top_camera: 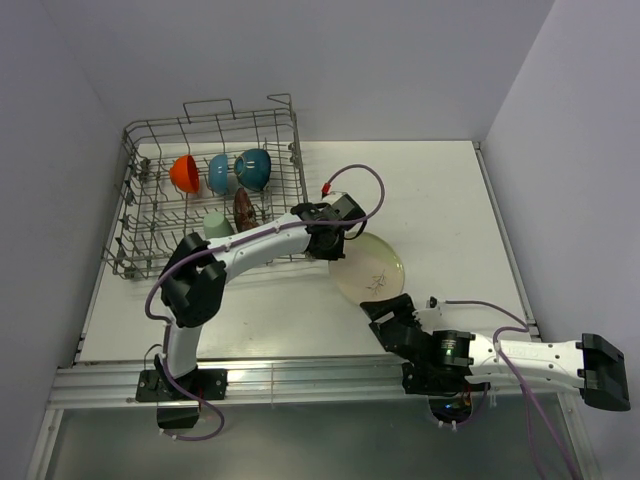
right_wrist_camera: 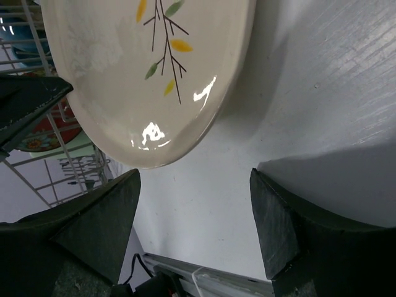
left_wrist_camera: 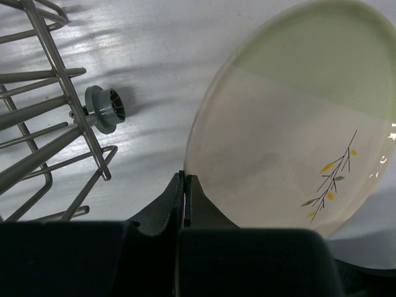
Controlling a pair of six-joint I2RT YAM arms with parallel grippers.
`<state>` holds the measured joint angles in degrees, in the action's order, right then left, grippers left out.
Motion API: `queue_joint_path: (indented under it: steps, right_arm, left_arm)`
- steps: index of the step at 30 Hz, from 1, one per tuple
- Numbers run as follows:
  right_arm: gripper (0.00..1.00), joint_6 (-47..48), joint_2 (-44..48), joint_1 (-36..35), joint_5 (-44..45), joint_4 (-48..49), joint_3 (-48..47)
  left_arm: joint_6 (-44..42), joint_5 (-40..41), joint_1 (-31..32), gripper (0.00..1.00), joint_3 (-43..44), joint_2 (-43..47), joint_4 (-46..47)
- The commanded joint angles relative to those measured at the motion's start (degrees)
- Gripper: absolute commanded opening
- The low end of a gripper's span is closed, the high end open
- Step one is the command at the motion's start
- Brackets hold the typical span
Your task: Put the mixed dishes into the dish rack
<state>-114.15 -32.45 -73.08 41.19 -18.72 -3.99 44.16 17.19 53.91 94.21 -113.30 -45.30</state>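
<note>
The large cream plate [top_camera: 370,268] with a twig motif is tilted up beside the dish rack [top_camera: 213,118], its lower edge near the table. My left gripper [top_camera: 335,250] is shut on the plate's rim; in the left wrist view the left gripper [left_wrist_camera: 185,178] pinches the edge of the plate [left_wrist_camera: 291,142]. My right gripper [top_camera: 386,310] stands open just in front of the plate, holding nothing. In the right wrist view the plate [right_wrist_camera: 142,68] hangs above the right gripper [right_wrist_camera: 195,178]. The rack holds the orange bowl [top_camera: 184,172], small blue bowl [top_camera: 218,172], teal bowl [top_camera: 254,168], pale green cup [top_camera: 217,224] and red floral bowl [top_camera: 244,208].
The rack's wire wall [left_wrist_camera: 49,124] and a grey roller wheel [left_wrist_camera: 105,109] are close to the left of the plate. White table [top_camera: 450,200] stretches right of the plate. Walls close in at the back and sides. A metal rail [top_camera: 300,378] runs along the near edge.
</note>
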Motion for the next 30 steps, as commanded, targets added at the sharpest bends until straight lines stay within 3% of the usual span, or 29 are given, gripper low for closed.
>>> queue_joint_path:
  steps: [1, 14, 23, 30]
  right_arm:
    - [0.78, -18.57, 0.01, 0.31, 4.51, 2.98, 3.9]
    - [0.77, -22.7, 3.0, 0.22, 10.58, 11.68, 11.63]
    - [0.67, -25.24, 3.18, 0.31, 12.42, 10.02, 12.86]
    - [0.69, -26.83, -0.51, 0.3, 10.58, 6.51, 10.32]
  left_arm:
    - [0.05, -0.49, 0.49, 0.0, -0.43, 4.92, 1.97]
    - [1.45, -0.67, 2.69, 0.0, -3.42, 5.81, 2.85]
    - [2.94, -1.02, 5.32, 0.0, -4.91, 5.02, 3.37]
    - [4.0, -1.46, 7.0, 0.0, -6.41, 4.75, 3.9]
